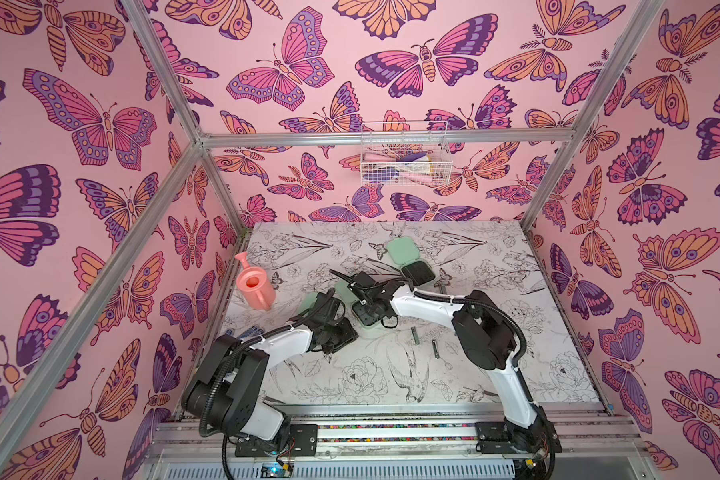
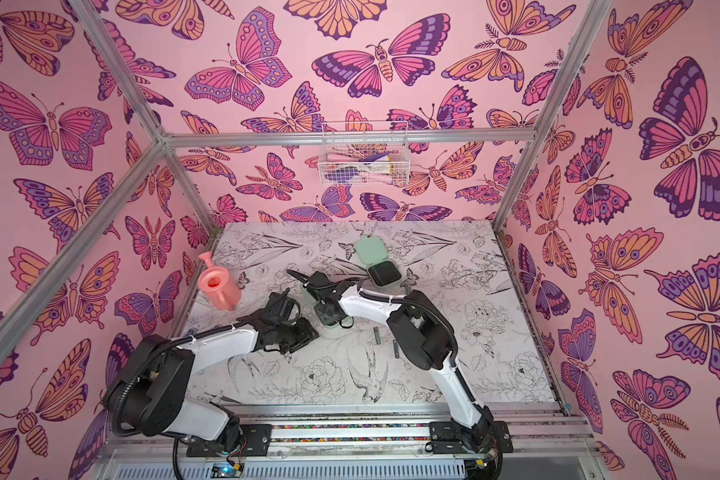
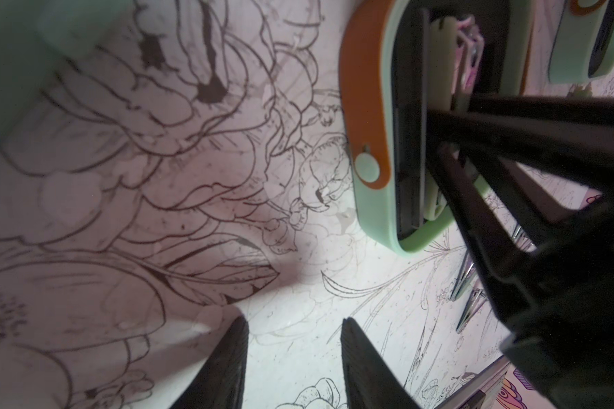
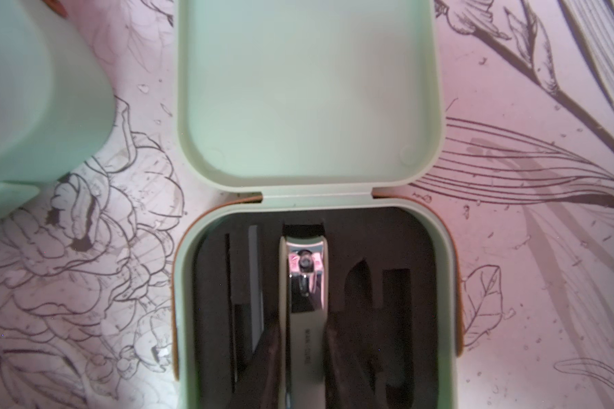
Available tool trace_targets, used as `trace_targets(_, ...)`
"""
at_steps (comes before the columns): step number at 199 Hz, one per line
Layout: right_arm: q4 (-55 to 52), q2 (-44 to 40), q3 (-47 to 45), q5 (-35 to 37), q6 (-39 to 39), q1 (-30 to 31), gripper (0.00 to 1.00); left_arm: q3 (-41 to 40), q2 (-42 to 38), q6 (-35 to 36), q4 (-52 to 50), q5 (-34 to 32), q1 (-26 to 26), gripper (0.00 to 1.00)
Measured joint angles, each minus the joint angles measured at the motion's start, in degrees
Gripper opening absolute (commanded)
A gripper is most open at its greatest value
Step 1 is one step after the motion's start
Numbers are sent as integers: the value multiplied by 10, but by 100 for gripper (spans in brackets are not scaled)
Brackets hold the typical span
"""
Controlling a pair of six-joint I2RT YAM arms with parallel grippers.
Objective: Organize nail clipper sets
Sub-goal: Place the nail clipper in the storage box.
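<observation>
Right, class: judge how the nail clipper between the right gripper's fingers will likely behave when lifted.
Probably stiff: the nail clipper shows polished metal at its head. Likely slippery, since the right gripper pinches its smooth, narrow sides. It may twist or drop into the open case beneath it.

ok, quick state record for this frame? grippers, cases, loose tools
right gripper: shut on clipper, at the near case's middle slot
left gripper: open, empty, above the table
near case: lid open, black insert
far case: open, at the back of the table
third case: beside the near case, apart from it, mostly hidden
tools: at least three loose on the table by the right arm
can: pink, upright, on the left side
</observation>
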Motion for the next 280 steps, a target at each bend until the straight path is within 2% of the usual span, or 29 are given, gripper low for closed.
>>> trace_targets(108,-20,-42,-50,-76,32,-8,12,-11,-69,-14,-59,4,3,47)
trace_targets(162,-60,-48,-45,-92,42,-8,24,-11,-80,-20,-64,5,4,47)
trace_targets(218,-135,-25,8,-97,43,-8,29,-11,-73,-20,-65,6,7,47)
trace_targets(280,-168,-19,23,-112,43,-9,30,-11,-64,-20,-65,8,11,47)
